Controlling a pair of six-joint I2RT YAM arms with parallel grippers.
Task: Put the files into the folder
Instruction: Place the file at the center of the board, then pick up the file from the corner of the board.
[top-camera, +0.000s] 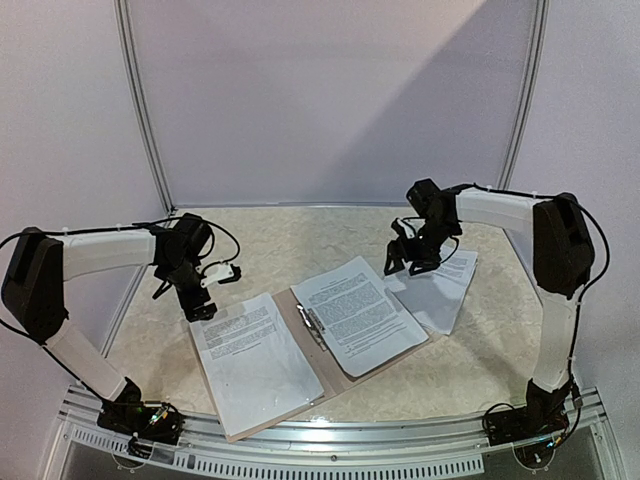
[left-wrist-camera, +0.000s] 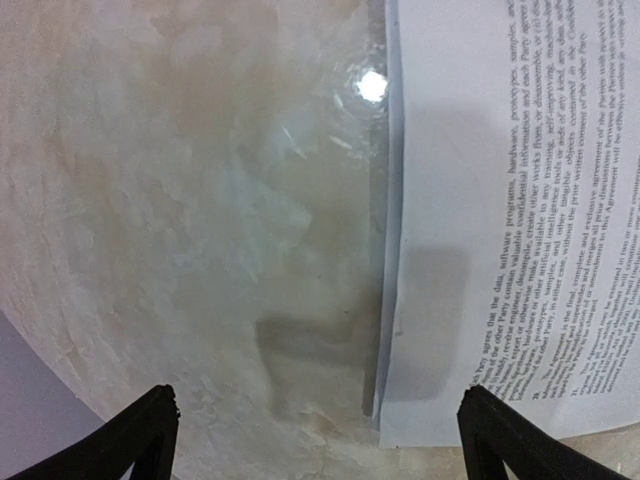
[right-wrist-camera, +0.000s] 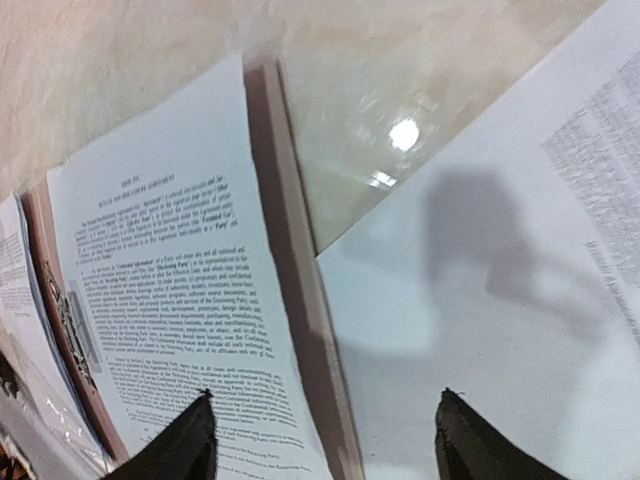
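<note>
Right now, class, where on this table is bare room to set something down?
Free: the table strip between back wall and folder, and the near right corner beside the loose files. Crowded: the centre, covered by the folder.

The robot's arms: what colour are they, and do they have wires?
Both the left arm and right arm have white tube-like sections, chunky black joints and black bases. Thin black cables loop along them. The left gripper and right gripper are black, with two fingers.
</note>
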